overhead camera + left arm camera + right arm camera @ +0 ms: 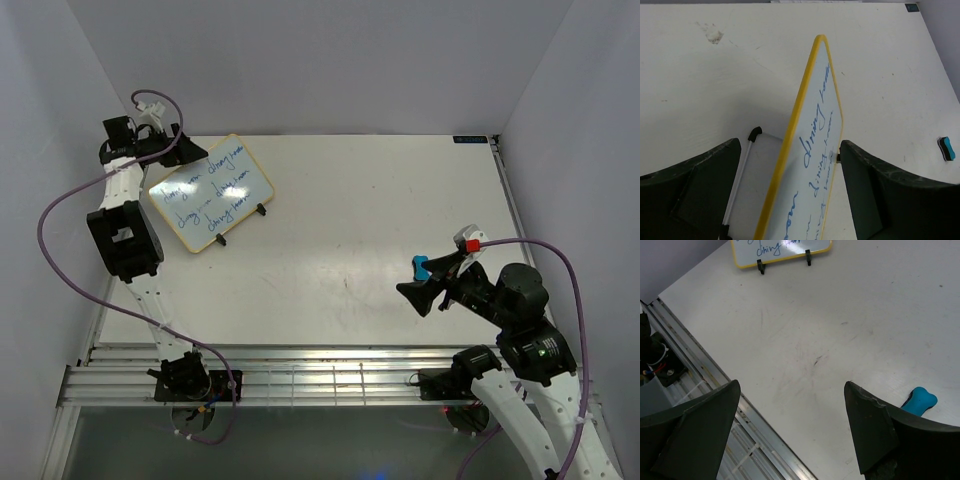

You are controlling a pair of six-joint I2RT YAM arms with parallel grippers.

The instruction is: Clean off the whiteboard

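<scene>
Your left gripper [789, 145] stands wide open, one dark finger on each side of the small white whiteboard with a rounded yellow frame [816, 131]. That view shows the board edge-on, and you cannot tell whether either finger touches the frame. Only this view shows the thin silver prop rod with a black tip [742, 167] behind the board.

From above, the whiteboard sits in the upper left of the frame, tilted back on the white table [350, 230]. Your right gripper [791, 385] is also spread wide with nothing between its fingers. It is at the right of that frame, just beside the small blue bone-shaped eraser [919, 401].

The right wrist view catches only the board's lower edge and its two black feet [760, 266]. Blue handwriting runs in lines. One word looks like "dining"; the lines repeat "dining room". A small teal label [467, 140] on the table's far edge is unreadable.
</scene>
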